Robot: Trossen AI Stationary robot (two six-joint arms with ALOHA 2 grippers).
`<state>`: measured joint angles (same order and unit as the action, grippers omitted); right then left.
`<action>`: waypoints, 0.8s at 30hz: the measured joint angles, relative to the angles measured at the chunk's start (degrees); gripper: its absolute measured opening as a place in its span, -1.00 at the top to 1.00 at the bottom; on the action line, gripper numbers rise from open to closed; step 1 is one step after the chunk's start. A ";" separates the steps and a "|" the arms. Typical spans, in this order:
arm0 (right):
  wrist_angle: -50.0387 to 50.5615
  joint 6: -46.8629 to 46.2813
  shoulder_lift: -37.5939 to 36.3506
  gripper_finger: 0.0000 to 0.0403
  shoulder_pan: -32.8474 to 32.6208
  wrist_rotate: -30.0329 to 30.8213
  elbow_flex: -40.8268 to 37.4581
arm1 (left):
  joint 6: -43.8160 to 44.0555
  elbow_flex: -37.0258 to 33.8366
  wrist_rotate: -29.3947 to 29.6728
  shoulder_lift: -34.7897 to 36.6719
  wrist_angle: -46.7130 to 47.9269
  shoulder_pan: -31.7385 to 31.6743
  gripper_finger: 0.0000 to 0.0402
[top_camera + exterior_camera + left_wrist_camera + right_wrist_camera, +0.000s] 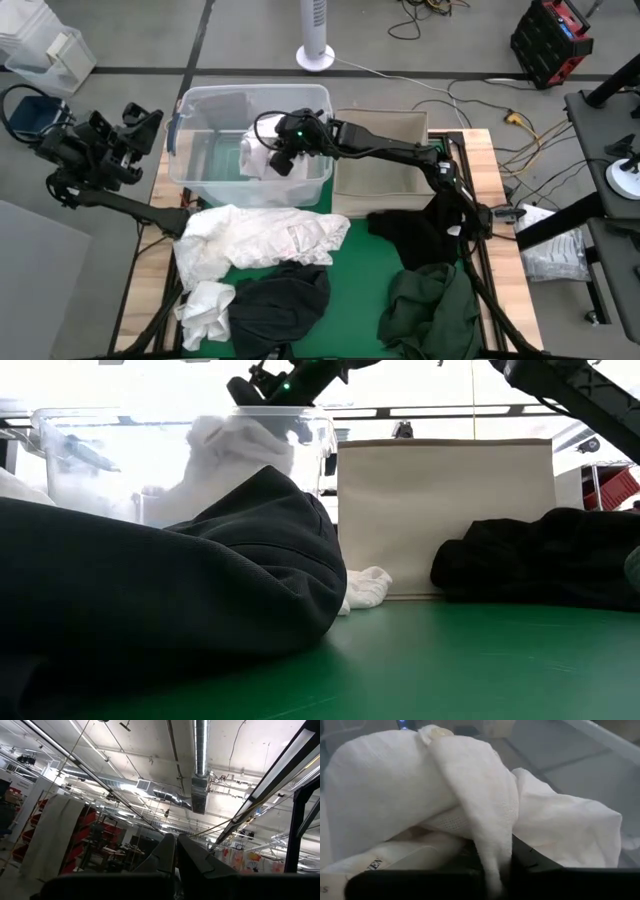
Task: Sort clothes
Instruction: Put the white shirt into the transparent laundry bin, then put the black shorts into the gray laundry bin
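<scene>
The right claw [283,158] reaches over the clear plastic bin [195,175] at the back of the desk [480,150], clenched on a white garment [256,155] that hangs down inside the bin. In the right wrist view the white cloth drapes over and between the dark fingers [530,857].

The left claw [140,125] waits off the desk's left edge, raised and pointing at the ceiling, its fingers pressed together on nothing.

Beside the bin stands a beige fabric box [385,160]. On the green mat [355,275] lie the other clothes: a large white pile [260,240], a small white piece [205,305], a charcoal garment [280,305], a black one [420,235] and a dark green one [430,310].
</scene>
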<state>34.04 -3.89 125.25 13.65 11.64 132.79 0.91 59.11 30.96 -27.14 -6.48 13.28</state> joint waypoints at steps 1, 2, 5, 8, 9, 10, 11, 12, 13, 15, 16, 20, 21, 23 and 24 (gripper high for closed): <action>0.45 -0.03 0.00 0.77 0.00 -0.01 0.11 | 0.10 0.00 -0.02 0.00 0.12 0.01 1.00; 0.55 -0.03 0.00 0.70 -0.04 0.00 0.17 | 0.17 0.00 0.01 0.00 0.24 0.00 1.00; 0.51 -0.27 0.00 0.50 -0.15 0.38 0.63 | 0.21 0.00 0.00 0.00 0.47 0.00 1.00; 0.46 -0.76 -0.20 0.32 -0.15 0.44 1.08 | 0.81 0.00 0.01 0.00 0.68 0.00 1.00; 0.43 -0.76 -0.26 0.27 -0.16 0.45 1.10 | 0.97 0.00 0.01 0.00 0.81 0.00 1.00; 0.48 -0.78 -0.28 0.22 -0.15 0.47 1.10 | 1.09 0.00 0.01 0.00 1.03 0.00 1.00; 0.60 -0.87 -0.28 0.17 -0.15 0.48 1.10 | 1.09 0.00 0.01 0.00 1.11 0.00 1.00; 0.89 -1.06 -0.31 0.12 -0.16 0.48 1.10 | 1.10 0.00 0.01 -0.02 1.18 0.00 1.00; 1.23 -1.04 -0.31 0.07 -0.18 0.48 1.10 | 1.19 0.00 0.01 -0.02 1.38 0.01 1.00; 1.29 -1.02 -0.31 -0.01 -0.24 0.48 1.10 | 1.53 0.00 0.01 -0.02 1.53 0.00 1.00; 1.33 -0.98 -0.45 -0.04 -0.26 0.47 1.10 | 1.57 0.00 0.01 -0.02 1.60 0.00 1.00; 1.48 0.48 -1.37 -0.15 -0.35 0.48 1.10 | 1.59 0.00 0.01 -0.04 1.94 0.01 1.00; 1.53 1.02 -1.74 -0.16 -0.38 0.48 1.10 | 1.59 -0.02 0.02 -0.09 1.95 0.01 1.00; 1.86 2.14 -2.75 -0.19 -0.60 0.48 1.10 | 1.60 -0.02 0.01 -0.14 2.01 0.00 1.00; 1.89 2.70 -3.46 -0.19 -0.68 0.46 1.10 | 1.68 -0.02 0.01 -0.15 2.22 0.01 1.00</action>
<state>35.93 -1.18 121.79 12.97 12.10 133.88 2.60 59.09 30.96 -27.29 -4.26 13.29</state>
